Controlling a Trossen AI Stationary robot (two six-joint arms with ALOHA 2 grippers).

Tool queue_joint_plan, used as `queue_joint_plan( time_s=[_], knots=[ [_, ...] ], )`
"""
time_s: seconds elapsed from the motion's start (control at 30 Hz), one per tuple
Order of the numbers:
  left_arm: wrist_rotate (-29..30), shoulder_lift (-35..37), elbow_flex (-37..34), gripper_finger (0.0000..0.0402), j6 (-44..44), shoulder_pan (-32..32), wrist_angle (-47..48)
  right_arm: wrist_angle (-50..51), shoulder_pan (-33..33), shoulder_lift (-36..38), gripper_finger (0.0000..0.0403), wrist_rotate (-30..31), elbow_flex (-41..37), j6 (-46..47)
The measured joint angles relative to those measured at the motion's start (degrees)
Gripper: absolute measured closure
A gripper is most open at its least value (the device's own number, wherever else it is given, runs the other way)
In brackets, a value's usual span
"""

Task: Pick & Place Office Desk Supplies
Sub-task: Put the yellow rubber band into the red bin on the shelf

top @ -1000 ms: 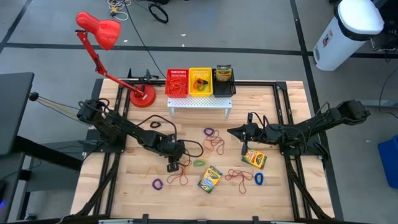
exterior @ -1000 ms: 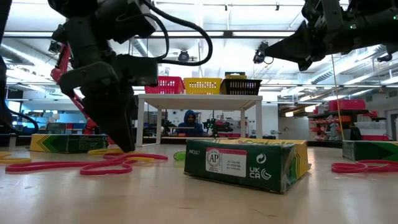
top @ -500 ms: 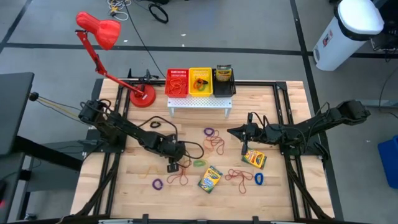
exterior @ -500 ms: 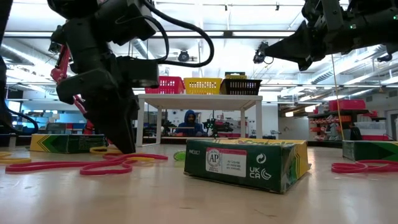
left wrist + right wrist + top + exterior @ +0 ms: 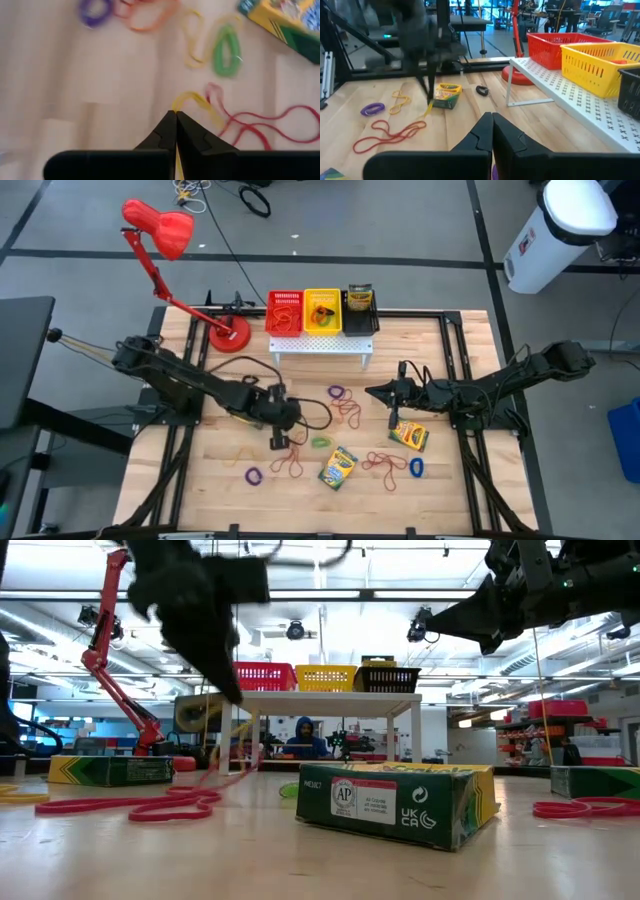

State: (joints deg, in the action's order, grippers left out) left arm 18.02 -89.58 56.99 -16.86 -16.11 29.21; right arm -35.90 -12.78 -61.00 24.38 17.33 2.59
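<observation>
- Lying nearest the counter's front edge are a purple rubber band [image 5: 253, 476], a tangle of red rubber bands [image 5: 289, 464], a crayon box [image 5: 338, 468] with its green side showing, more red bands [image 5: 385, 464] and a blue rubber band [image 5: 416, 467].
- Just behind them the left tool [image 5: 277, 442] hangs above the wood [image 5: 440, 500], its fingers pinched together on a yellow rubber band [image 5: 197, 102]; the band's far end trails down onto the counter beside a red band and a green rubber band [image 5: 228, 49].
- Level with it, toward the right side, a second crayon box [image 5: 408, 435] lies flat on the counter.
- Past that box the right tool [image 5: 372, 391] hovers over the middle of the counter, fingers closed on nothing.
- Between the two tools lie another purple band [image 5: 336, 392] and a red loop [image 5: 347, 412].
- Farther back stands the white perforated rack [image 5: 320, 346], carrying a red basket [image 5: 284, 312], a yellow basket [image 5: 322, 311] and a dark basket [image 5: 361, 313] with a crayon box standing in it.
- Left of the rack sits the red desk lamp [image 5: 229, 335].
</observation>
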Motion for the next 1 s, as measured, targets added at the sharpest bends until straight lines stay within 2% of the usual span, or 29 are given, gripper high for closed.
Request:
queue_joint_plan(
  time_s=[0.27,0.43,0.6,0.73,0.9,1.0],
  knots=[
    [10.1,8.2,6.3,0.0395,1.7,4.3,11.4,-0.1,0.0,0.0,0.0397,0.0,0.0,0.1],
    [17.0,11.3,10.6,0.0394,8.9,9.5,11.7,-0.4,0.0,0.0,0.0397,0.0,0.0,0.1],
    [21.4,12.9,15.0,0.0394,14.9,17.7,11.3,-0.3,0.0,0.0,0.0397,0.0,0.0,0.3],
    [20.7,12.2,18.1,0.0394,21.9,26.4,11.1,-0.2,0.0,0.0,0.0397,0.0,0.0,0.3],
    [12.7,9.8,19.8,0.0394,26.8,38.1,9.8,-0.3,0.0,0.0,0.0397,0.0,0.0,0.4],
    [9.7,8.5,19.9,0.0394,27.8,42.9,9.7,-0.2,0.0,0.0,0.0397,0.0,0.0,0.4]
  ],
)
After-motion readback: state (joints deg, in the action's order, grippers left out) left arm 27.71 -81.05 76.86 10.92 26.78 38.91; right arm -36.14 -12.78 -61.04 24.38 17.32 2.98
